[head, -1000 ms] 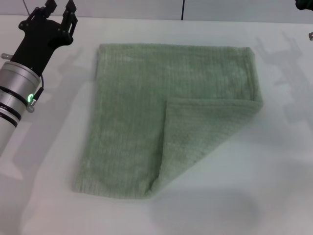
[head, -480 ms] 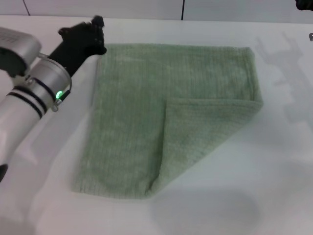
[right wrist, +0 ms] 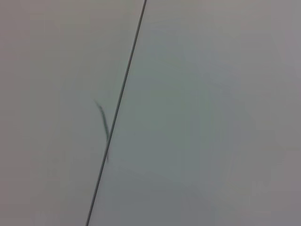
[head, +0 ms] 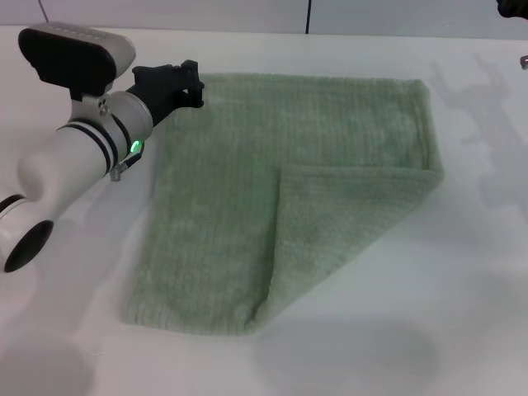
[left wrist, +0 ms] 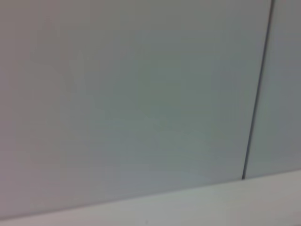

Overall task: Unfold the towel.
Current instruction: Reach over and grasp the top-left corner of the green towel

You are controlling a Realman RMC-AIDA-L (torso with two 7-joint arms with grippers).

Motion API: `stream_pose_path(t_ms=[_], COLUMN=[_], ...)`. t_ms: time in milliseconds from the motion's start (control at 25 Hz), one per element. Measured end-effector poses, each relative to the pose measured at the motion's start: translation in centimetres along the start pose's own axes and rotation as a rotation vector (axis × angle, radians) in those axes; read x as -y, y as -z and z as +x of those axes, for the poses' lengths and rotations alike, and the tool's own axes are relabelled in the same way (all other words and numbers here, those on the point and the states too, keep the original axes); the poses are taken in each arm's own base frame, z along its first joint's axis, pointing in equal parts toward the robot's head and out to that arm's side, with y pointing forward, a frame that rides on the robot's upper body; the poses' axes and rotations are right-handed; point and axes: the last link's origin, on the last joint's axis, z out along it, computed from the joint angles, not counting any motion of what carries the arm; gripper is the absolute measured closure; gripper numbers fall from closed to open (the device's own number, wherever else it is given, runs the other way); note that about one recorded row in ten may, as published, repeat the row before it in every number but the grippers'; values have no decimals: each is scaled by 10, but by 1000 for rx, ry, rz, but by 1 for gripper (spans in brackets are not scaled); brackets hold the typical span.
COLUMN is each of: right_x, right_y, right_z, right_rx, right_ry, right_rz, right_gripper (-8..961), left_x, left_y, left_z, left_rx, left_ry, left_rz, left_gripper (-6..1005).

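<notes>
The pale sage-green towel (head: 247,190) lies flat on the white table (head: 462,272) in the head view. Its near right corner is folded over onto the middle, making a triangular flap (head: 338,227). My left gripper (head: 188,82) sits at the towel's far left corner and hides that corner. The left arm (head: 74,157) reaches in from the left. Only a dark bit of my right gripper (head: 510,7) shows at the far right edge, well away from the towel. Neither wrist view shows the towel.
A grey wall with a dark vertical seam (head: 309,16) runs behind the table. The left wrist view shows that wall, a seam (left wrist: 256,94) and a strip of table edge. The right wrist view shows only wall and a seam (right wrist: 117,108).
The left arm has swung in from the far left and turned, bringing its gripper rightward onto the towel's far left corner. The towel has not moved. The right arm is unchanged.
</notes>
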Motion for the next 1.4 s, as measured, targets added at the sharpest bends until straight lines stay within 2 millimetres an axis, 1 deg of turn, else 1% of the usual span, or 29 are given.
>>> stream_pose_path(t_ms=[240, 440, 880, 1400], right_x=[0, -1, -2, -3], right_y=[0, -1, -3, -3], right_z=[-1, -2, -3, -3], right_rx=[8, 13, 18, 18], right_ry=[-12, -11, -11, -10], right_rz=[-2, -5, -8, -14], right_gripper=[195, 195, 197, 197], left_x=[0, -1, -1, 1], left_y=[-7, -10, -12, -9], left_z=[-4, -6, -6, -11], left_rx=[99, 144, 161, 166], left_ry=[26, 21, 30, 60], left_rz=[32, 46, 53, 62], left_gripper=[1001, 1001, 1001, 1001])
